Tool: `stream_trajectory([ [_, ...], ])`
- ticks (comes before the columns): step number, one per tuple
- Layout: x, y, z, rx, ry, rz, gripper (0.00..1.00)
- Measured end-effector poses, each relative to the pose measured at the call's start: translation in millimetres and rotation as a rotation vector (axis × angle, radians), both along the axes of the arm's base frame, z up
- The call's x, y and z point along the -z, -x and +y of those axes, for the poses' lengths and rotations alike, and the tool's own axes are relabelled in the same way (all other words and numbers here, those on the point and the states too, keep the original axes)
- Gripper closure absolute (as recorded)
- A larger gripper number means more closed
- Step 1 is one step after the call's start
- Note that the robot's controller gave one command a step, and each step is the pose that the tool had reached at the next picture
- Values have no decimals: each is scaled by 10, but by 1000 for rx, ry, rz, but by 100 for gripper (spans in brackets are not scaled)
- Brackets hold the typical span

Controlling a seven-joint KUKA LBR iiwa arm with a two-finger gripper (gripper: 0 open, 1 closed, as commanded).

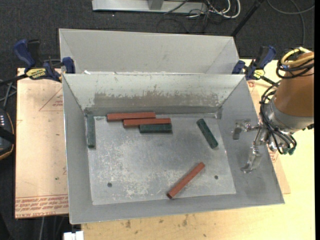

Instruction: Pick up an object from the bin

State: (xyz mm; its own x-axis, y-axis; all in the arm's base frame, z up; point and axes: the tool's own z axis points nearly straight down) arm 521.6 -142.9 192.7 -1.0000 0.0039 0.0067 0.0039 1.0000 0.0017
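A grey metal bin [150,84] stands on a light wooden table. A short, tilted dark green bar [207,133] lies nearest the gripper [244,148], just to its left and clear of it. The gripper hangs over the bin's right slope, its fingers spread wide with nothing between them. Lower left of it lies a slanted red bar [185,180]. Well to its left, by the back wall, a pair of red bars [147,122] and a dark green block [155,128] lie together. Farthest left is an upright-lying green bar [90,132].
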Motion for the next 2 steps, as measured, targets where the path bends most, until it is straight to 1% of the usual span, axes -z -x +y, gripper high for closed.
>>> stream_trajectory([
  [1, -43, -19, 7, -4, 2, -8, 0],
  [2, 362, -285, 88, 111, 2, -12, 0],
])
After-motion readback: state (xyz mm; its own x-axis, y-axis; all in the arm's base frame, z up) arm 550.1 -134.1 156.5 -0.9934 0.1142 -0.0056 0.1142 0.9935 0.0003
